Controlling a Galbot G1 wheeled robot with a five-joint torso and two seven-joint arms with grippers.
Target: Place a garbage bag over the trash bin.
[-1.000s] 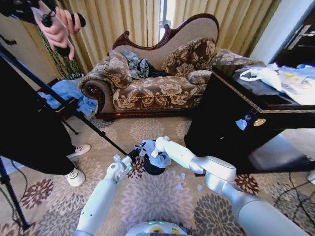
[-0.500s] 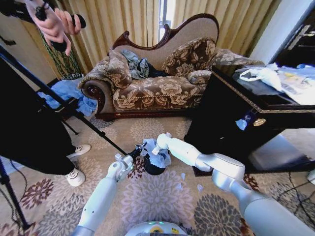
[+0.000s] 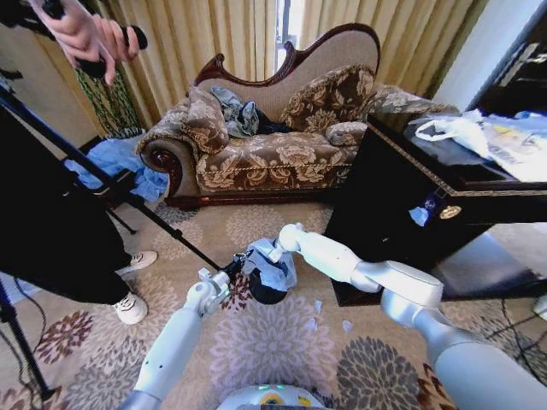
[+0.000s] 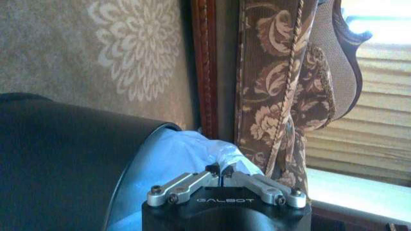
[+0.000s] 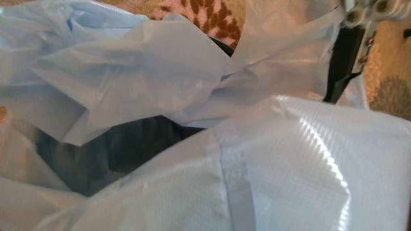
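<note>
Tripod: a black leg crosses your head view from ten o'clock down toward the bin; a person's hand holds a dark device at the top left corner.
Blue cloth: heaped on the floor at ten o'clock from the bin, beside the sofa arm.
Left gripper: you have it at the bin's nine o'clock side, touching the bag's edge. In the left wrist view the two black tips sit pressed together, with pale plastic right at them. You cannot tell for certain whether a fold is pinched between them.
Bin: black, standing on the flowered carpet, centre of the head view, just ahead of your two arms. Its dark wall also shows in the left wrist view.
Bag: pale blue, crumpled over the bin's top, covering the twelve o'clock half and sagging; the bin's six o'clock side is bare black. In the right wrist view loose folds lie over a dark opening.
Right gripper: you have it at the bin's one o'clock rim, buried in the bag; you cannot tell how wide its claw stands nor whether it grips.
Sofa: patterned, at twelve o'clock beyond the bin, clothes piled on the seat.
Cabinet: dark, at two o'clock, white bags on top.
</note>
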